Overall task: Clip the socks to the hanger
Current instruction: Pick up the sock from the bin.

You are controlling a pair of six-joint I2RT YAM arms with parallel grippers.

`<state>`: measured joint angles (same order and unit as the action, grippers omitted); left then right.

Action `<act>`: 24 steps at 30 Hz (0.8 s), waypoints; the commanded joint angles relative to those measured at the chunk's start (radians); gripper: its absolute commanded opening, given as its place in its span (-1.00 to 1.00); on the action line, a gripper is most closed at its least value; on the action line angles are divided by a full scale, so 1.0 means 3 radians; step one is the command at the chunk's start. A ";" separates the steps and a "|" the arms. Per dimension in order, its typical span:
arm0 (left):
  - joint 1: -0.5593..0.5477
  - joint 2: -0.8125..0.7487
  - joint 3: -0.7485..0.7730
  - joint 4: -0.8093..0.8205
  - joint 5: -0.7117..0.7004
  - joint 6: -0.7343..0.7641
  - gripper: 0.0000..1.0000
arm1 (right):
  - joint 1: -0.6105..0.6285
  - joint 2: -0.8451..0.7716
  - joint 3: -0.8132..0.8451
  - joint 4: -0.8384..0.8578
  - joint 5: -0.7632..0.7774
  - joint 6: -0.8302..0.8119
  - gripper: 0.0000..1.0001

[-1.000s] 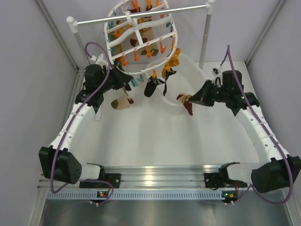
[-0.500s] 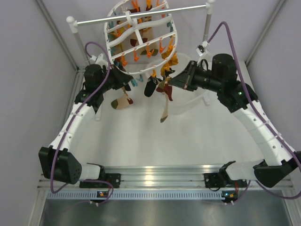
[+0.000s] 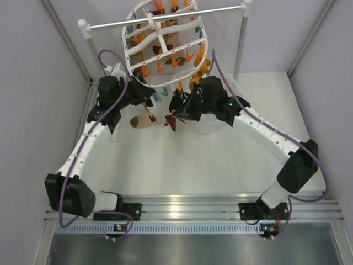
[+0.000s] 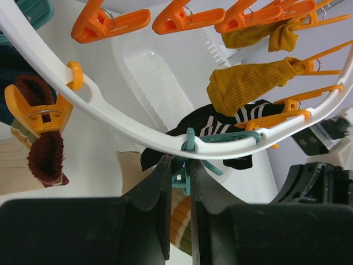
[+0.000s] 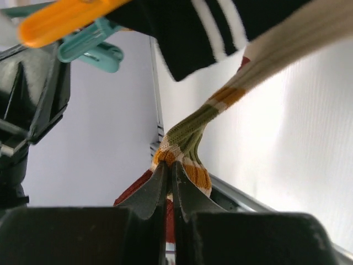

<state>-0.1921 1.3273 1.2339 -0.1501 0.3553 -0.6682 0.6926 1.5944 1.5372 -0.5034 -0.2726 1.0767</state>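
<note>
Just below the near rim of the hanger (image 4: 110, 113), left gripper (image 4: 182, 165) is pinching a teal clip (image 4: 182, 178) between narrow fingers, right gripper (image 5: 168, 168) beside it is clamping a striped sock (image 5: 190, 138), sock dangling beneath the hanger.

One overhead view, two close wrist views.
The top camera looks down from behind the arm bases over the whole worktop (image 3: 220, 165); the wrist cameras peer close along the left end effector (image 4: 181, 165) and right end effector (image 5: 168, 171). All share the black striped sock (image 4: 220, 122) under the hanger (image 4: 110, 112).
</note>
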 commanded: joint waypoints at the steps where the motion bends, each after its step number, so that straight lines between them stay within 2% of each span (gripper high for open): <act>1: 0.0057 -0.0206 -0.0047 0.0475 -0.0126 -0.0171 -1.00 | 0.0130 0.0064 0.0000 -0.0024 0.0223 0.0715 -1.00; 10: 0.0057 -0.0339 -0.0181 0.0603 -0.0136 -0.0227 -1.00 | 0.0033 0.0621 0.0301 -0.0275 0.0117 0.1411 -1.00; 24: 0.0057 -0.0411 -0.0288 0.0597 0.0073 -0.0146 -1.00 | -0.0156 0.0908 0.0633 -0.0229 -0.0012 0.1713 -1.00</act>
<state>-0.1871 1.2301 1.1496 -0.0803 0.3790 -0.7078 0.6575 1.8576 1.6630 -0.5915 -0.2626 1.5398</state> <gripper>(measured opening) 0.181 0.011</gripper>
